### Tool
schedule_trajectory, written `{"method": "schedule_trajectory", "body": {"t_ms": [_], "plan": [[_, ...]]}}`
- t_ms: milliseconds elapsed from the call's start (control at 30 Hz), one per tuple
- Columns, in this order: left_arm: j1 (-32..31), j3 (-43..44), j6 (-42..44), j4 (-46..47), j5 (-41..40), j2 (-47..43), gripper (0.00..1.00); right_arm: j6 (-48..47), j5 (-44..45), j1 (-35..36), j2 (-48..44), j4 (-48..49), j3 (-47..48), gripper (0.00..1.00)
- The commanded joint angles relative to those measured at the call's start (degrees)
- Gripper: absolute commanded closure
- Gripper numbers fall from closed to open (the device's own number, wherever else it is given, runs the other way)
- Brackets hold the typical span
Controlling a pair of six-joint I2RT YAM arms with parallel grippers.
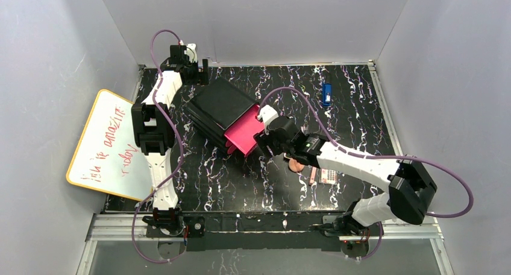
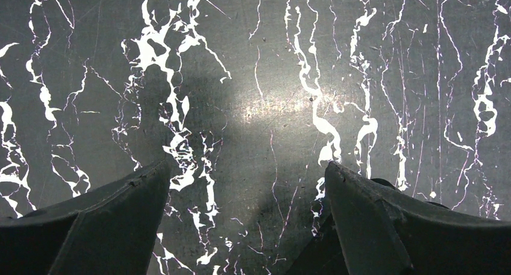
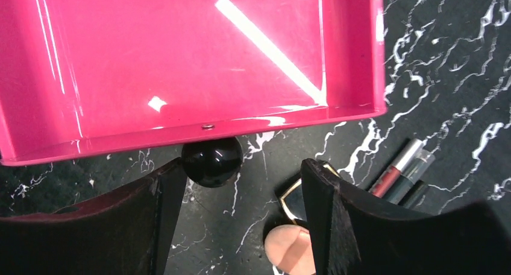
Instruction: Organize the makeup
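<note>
A: The right claw (image 3: 242, 166), how do its fingers (image 3: 129, 224) stand?

B: Apart. The 2 dark fingers are spread wide and are not closed on anything. The round black knob (image 3: 212, 161) of the pink drawer (image 3: 181, 58) sits in the gap. In the wrist view it is close against the left-hand finger and well clear of the other.

A: And the drawer itself?

B: It is pulled out of the black box (image 1: 220, 100). Its glossy pink floor catches a streak of light.

A: Where is the makeup?

B: On the desk (image 1: 289, 88), just in front of the open drawer, under and beside the right arm. A small black compact (image 3: 293, 201) with a gold edge is partly hidden behind the right-hand finger. A round peach disc (image 3: 288, 252) lies just beside it, nearer the camera. A few thin sticks (image 3: 395, 173), 1 of them dark red, lie together at a slant further right. From above, a pale dotted palette (image 1: 328, 177) shows beside the forearm.

A: The left claw (image 2: 247, 169)?

B: Its fingers are also wide apart, and it hangs over the black, white-veined desk at the far left corner, next to the box.

A: Anything else?

B: A small blue object (image 1: 326, 94) lies at the far right of the desk, well apart from the makeup. A whiteboard (image 1: 105, 143) with handwriting leans off the left edge.
</note>
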Motion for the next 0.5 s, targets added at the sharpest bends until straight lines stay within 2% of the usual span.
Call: {"method": "schedule_trajectory", "body": {"t_ms": [0,233,367,467], "plan": [[0.1,2.1,0.8,-1.8,1.3,0.1,0.03,-0.3,4.6,-0.1,-6.1,-5.8,5.0,0.22],[0.1,2.6,0.8,-2.1,1.6,0.7,0.03,3.8,14.4,-0.1,-20.3,-17.0,4.0,0.18],[0.1,2.8,0.8,-2.3,1.8,0.8,0.03,15.0,21.7,-1.0,-19.9,-28.3,5.3,0.2],[0.1,2.9,0.8,-2.2,2.5,1.1,0.03,20.8,19.5,-1.5,-19.3,-29.5,2.6,0.21]]}}
